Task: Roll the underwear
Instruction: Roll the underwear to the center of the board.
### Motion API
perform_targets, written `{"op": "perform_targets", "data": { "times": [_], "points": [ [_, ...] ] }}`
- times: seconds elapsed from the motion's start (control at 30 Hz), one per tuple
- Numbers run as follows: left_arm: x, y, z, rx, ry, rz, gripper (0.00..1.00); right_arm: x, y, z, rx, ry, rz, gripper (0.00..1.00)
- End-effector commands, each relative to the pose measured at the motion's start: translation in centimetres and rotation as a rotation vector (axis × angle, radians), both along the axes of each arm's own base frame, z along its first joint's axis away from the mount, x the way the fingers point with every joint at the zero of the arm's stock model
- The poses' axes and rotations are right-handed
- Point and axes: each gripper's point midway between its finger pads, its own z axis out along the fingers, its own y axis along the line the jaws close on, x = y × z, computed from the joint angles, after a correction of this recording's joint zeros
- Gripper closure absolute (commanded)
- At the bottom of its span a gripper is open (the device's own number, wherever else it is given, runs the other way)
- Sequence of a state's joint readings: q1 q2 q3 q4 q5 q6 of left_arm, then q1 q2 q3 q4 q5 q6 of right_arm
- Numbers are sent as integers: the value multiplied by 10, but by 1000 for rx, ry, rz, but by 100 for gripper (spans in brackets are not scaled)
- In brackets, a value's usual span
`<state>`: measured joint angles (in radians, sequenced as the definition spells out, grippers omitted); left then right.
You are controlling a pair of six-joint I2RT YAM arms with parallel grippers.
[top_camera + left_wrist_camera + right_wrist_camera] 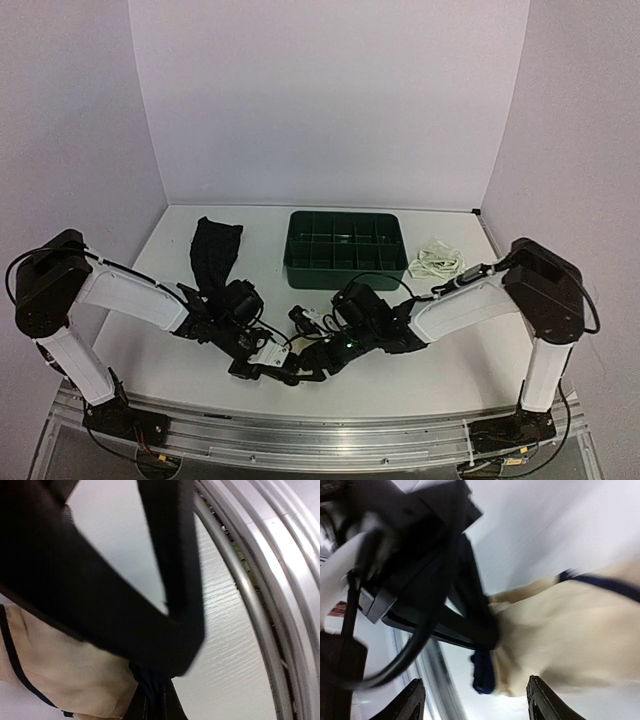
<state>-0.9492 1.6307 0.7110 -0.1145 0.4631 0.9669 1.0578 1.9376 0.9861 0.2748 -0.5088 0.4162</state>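
Cloth like the cream underwear (570, 630) is looking light, limp and thin, so it is likely to be sagging and slipping out of shape rather than holding a fold. Its black edge trim (605, 582) is offering the firmest place to pinch, at a corner or along the hem. In the right wrist view the garment is spreading across the right half of the frame. It is bunching at its left end, where the left gripper (487, 627) appears to be pinching the dark-trimmed edge with its fingers pressed together. The right gripper (477, 702) is standing wide open and holding nothing, its two fingertips showing at the bottom of the frame with the garment's lower edge lying just above and between them. In the top view both grippers are meeting at lower centre, while the black underwear (215, 250) is lying at upper left and the white underwear (437, 260) just right of the green tray (340, 277).
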Motion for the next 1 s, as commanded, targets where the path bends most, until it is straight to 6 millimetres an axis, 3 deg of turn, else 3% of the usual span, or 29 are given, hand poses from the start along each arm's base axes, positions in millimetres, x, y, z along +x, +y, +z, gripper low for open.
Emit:
{"op": "perform_targets", "data": {
  "times": [0.0,0.1,0.2,0.4,0.57,0.77,0.97],
  "points": [
    [-10,1,8,83,311,68,100,-2,-8,38,34,-408,31,33],
    [-10,-4,12,127,472,100,100,-20,-16,32,-16,-688,138,32],
    [-9,-9,9,198,644,143,100,-27,-19,21,-107,-912,198,33],
    [-2,-26,17,215,801,209,100,-30,5,19,-217,-1248,319,33],
    [-4,-29,17,228,885,240,100,-12,0,15,-314,-1323,263,35],
    [-9,-26,11,244,944,256,100,-10,-10,-4,-361,-1310,278,38],
    [-4,-32,9,233,948,278,100,-15,-5,-23,-365,-1269,311,52]
  ]
}}
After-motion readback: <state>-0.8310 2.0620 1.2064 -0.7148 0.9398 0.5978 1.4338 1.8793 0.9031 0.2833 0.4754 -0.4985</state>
